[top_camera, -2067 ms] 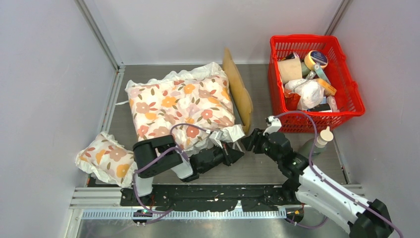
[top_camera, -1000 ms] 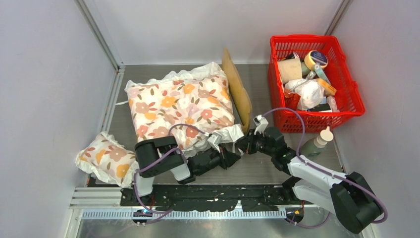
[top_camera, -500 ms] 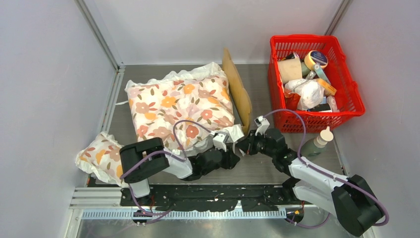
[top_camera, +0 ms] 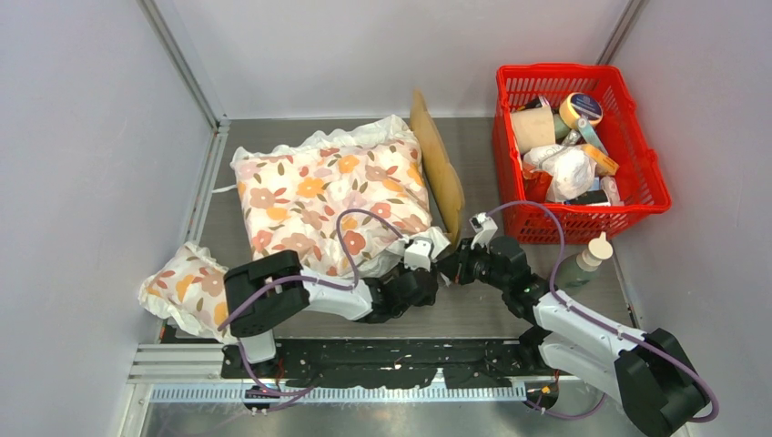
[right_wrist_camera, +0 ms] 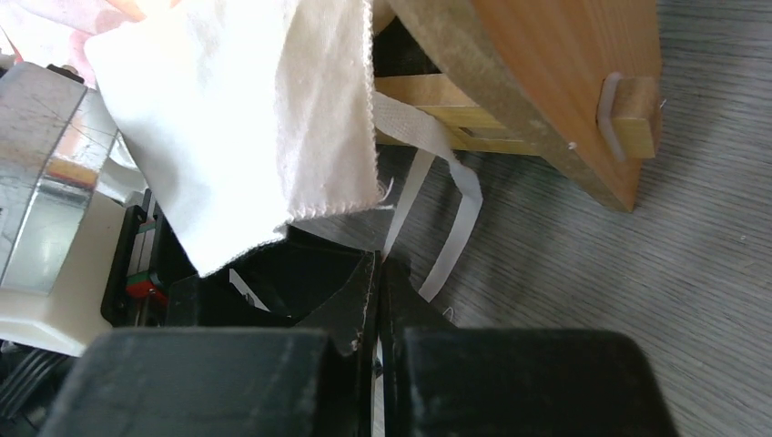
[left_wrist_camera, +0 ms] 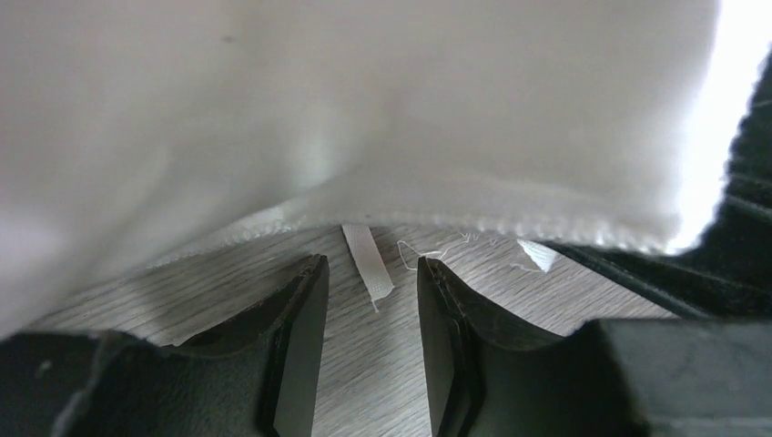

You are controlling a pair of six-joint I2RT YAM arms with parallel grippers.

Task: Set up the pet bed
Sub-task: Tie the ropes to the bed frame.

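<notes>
The pet bed shows only its light-wood headboard, standing on edge; the large floral cushion covers the rest. In the right wrist view its wooden frame is close ahead. From the cushion's near right corner hang thin white tie ribbons. My right gripper is shut on one ribbon just below that corner, seen from above beside the bed's foot. My left gripper is open on the tabletop under the cushion's white hem, with another loose ribbon end lying between its fingers, untouched.
A small floral pillow lies at the near left by the left arm's base. A red basket full of items stands at the back right. A bottle stands next to the right arm. Grey walls close in both sides.
My left gripper has opened and moved down under the cushion's corner beside the right gripper. The right gripper has closed on its ribbon.
</notes>
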